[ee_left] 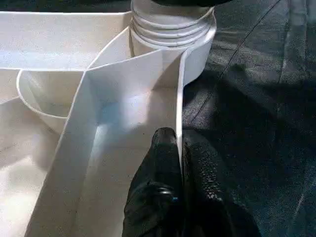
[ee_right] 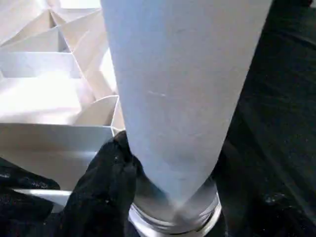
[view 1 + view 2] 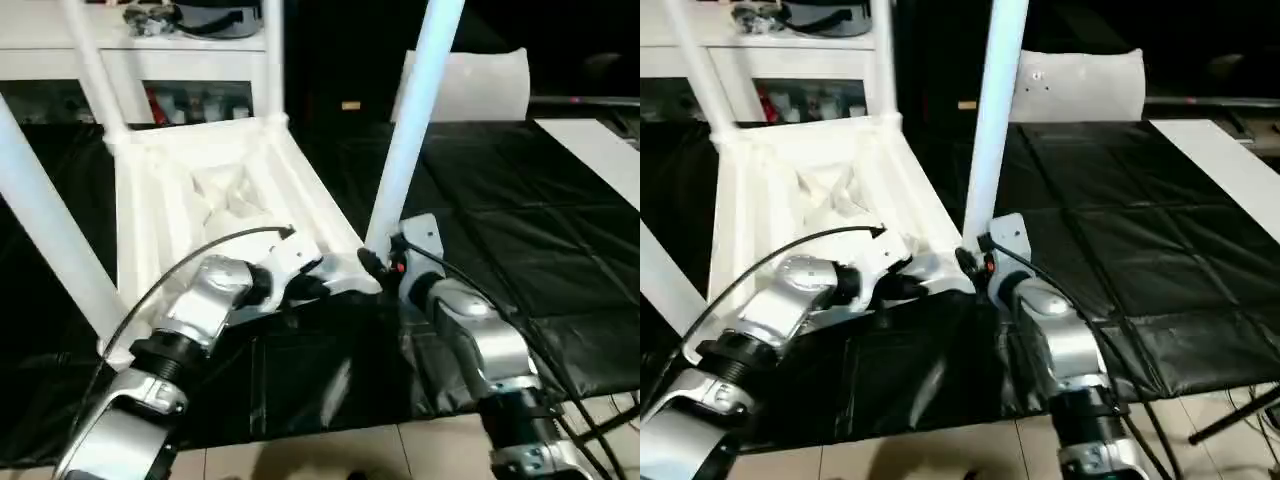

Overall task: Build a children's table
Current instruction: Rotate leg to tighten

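Note:
The white tabletop (image 3: 215,190) lies underside up on the black mat, its ribs showing. A long white leg (image 3: 415,120) stands upright in the near right corner socket (image 1: 173,24). My right gripper (image 3: 385,255) is closed around this leg's base, one black finger (image 2: 106,182) pressing its side just above the threaded collar. My left gripper (image 1: 180,148) is shut on the tabletop's thin rim wall right beside that socket, one finger on each face. Other legs stand in the near left corner (image 3: 40,220) and the two far corners (image 3: 95,65).
A black mat (image 3: 500,230) covers the table under the work. At the back stands a white shelf unit (image 3: 200,60) with a white chair back (image 3: 480,85) to its right. A flat white board strip (image 3: 600,150) lies far right. Pale floor tiles (image 3: 330,450) run along the near edge.

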Robot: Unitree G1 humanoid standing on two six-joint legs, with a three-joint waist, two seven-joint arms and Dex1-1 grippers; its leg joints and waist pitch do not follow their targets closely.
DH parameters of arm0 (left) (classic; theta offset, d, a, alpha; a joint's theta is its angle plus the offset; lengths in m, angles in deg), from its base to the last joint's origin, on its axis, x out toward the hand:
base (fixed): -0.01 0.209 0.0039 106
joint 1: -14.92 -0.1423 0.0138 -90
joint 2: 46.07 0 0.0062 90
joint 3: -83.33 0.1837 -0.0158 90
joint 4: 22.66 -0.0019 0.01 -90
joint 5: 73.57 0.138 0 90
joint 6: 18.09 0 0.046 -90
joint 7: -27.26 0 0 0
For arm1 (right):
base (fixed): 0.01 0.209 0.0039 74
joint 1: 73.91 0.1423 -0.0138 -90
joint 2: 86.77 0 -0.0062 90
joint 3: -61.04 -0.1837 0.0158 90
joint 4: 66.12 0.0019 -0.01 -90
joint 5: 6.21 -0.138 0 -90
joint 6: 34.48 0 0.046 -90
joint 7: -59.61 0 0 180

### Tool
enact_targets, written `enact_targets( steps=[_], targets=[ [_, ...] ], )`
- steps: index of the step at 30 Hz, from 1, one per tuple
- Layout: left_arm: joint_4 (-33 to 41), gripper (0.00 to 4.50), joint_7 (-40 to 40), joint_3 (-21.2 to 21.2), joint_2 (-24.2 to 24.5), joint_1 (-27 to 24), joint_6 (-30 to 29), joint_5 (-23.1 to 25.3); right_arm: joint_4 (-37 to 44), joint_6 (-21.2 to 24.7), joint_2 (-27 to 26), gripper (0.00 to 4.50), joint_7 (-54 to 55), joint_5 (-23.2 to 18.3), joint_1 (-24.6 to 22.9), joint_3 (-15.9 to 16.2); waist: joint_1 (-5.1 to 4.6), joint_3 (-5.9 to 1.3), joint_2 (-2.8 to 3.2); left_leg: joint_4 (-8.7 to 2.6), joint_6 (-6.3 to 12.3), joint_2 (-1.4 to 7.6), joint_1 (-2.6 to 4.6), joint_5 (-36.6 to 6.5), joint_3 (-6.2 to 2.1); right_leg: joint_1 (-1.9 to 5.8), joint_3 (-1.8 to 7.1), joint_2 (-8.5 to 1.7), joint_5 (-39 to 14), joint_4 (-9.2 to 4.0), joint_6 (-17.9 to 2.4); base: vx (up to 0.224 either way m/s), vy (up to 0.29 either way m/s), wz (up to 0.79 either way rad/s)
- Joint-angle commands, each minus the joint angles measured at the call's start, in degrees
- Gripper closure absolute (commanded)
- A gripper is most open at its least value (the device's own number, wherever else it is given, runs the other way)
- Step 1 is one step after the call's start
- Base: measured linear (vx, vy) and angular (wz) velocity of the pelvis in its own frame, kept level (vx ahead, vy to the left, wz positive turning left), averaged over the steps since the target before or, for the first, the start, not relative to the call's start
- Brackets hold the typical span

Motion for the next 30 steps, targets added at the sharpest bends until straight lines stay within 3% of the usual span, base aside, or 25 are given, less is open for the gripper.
enact_targets(
  steps=[1,4,9,12,14,16,18,19,21,24,25,30],
  targets=[
    [2.61,4.50,1.39,0.53,-2.96,2.31,3.54,-1.41,2.31,-0.23,-3.81,1.75,-7.86,-4.36,-1.00,6.43,-0.44,-2.37,-0.13,-4.68,0.49,2.50,0.71,-25.19,-1.95,1.28,1.93,-4.52,-35.68,-5.69,-1.99,0.000,0.000,0.00],
    [3.20,4.50,-1.20,0.19,-0.48,1.18,5.73,-1.72,3.23,-2.34,-0.77,1.38,-10.68,-4.59,-2.56,5.28,-0.17,-2.44,-0.27,-4.67,1.15,2.40,0.60,-23.52,-1.74,1.26,2.32,-4.82,-34.86,-5.40,-2.89,0.000,0.000,0.00],
    [3.58,4.50,-8.77,0.64,4.66,-0.39,10.80,-2.66,3.91,-7.05,6.25,0.92,-19.38,-6.05,-3.99,3.73,0.66,-2.91,-0.51,-4.86,3.27,2.98,-0.08,-17.71,-1.19,1.61,3.53,-5.02,-26.18,-3.86,-6.26,0.000,0.000,0.00],
    [3.35,4.50,-11.22,0.85,6.14,-0.57,11.96,-2.72,3.70,-8.27,8.28,0.69,-22.71,-6.28,-4.00,3.52,0.90,-2.93,-0.53,-4.70,3.57,3.03,-0.33,-15.11,-0.87,1.53,3.96,-4.86,-22.45,-3.04,-8.54,0.000,0.000,0.00],
    [2.35,4.50,-18.10,1.13,8.63,-0.56,15.67,-4.37,2.41,-10.86,12.74,0.42,-29.73,-6.69,-3.29,3.29,1.43,-3.42,-1.09,-4.25,4.49,2.89,-0.60,-11.95,-0.59,1.96,4.17,-4.93,-19.23,-2.31,-9.63,0.000,0.000,0.00],
    [1.67,4.50,-22.46,1.44,9.80,-0.22,17.19,-5.48,1.33,-12.33,15.21,0.35,-33.74,-7.03,-2.53,3.28,2.11,-3.76,-1.04,-3.73,6.46,2.91,-0.89,-6.23,-0.19,1.87,4.50,-4.71,-10.41,-0.77,-12.37,0.029,-0.028,0.01],
    [0.96,4.50,-26.17,1.79,10.58,0.19,18.03,-6.33,0.75,-13.60,17.36,0.35,-37.76,-7.78,-2.00,3.73,2.45,-3.87,-1.09,-3.56,7.50,2.80,-0.82,-4.67,-0.02,1.83,4.39,-4.57,-7.72,-0.53,-13.32,0.000,0.000,0.00],
    [0.37,4.50,-28.13,2.16,11.04,0.56,18.93,-6.54,0.54,-13.73,18.32,0.35,-40.44,-8.71,-1.74,3.85,3.11,-3.76,-1.11,-3.41,8.41,2.89,-0.74,-3.85,0.11,1.83,4.48,-4.56,-5.69,-0.16,-14.33,0.000,0.000,0.00],
    [-0.45,4.50,-30.28,2.72,11.57,1.16,19.93,-6.55,0.03,-13.84,19.48,0.35,-43.92,-9.85,-1.35,3.91,3.78,-3.66,-1.19,-3.43,8.59,3.01,-0.55,-4.04,0.22,1.77,4.47,-4.49,-5.95,-0.03,-14.61,0.000,0.000,0.00],
    [-1.62,4.50,-32.14,3.17,11.82,2.02,21.05,-6.51,-1.03,-14.33,20.63,0.35,-47.62,-10.81,-0.78,4.26,4.54,-3.46,-1.13,-3.61,6.94,3.34,-0.35,-6.25,0.18,1.69,4.30,-4.48,-10.14,-0.29,-13.95,0.000,0.000,0.00],
    [-2.49,4.50,-33.64,3.47,11.92,2.70,22.03,-6.56,-1.82,-14.61,21.40,0.63,-50.25,-11.44,-0.33,4.63,4.86,-3.38,-1.09,-3.66,5.99,3.43,-0.19,-7.51,0.19,1.60,4.38,-4.65,-12.10,-0.54,-13.45,0.000,0.000,0.00],
    [-4.93,4.50,-37.43,4.31,11.70,4.42,24.76,-6.18,-3.78,-14.87,22.60,1.02,-56.68,-12.87,0.97,5.61,5.35,-3.15,-1.44,-3.79,4.18,3.46,-0.07,-10.06,0.23,1.44,4.37,-4.71,-17.90,-1.21,-11.69,0.000,0.000,0.00]
  ],
)
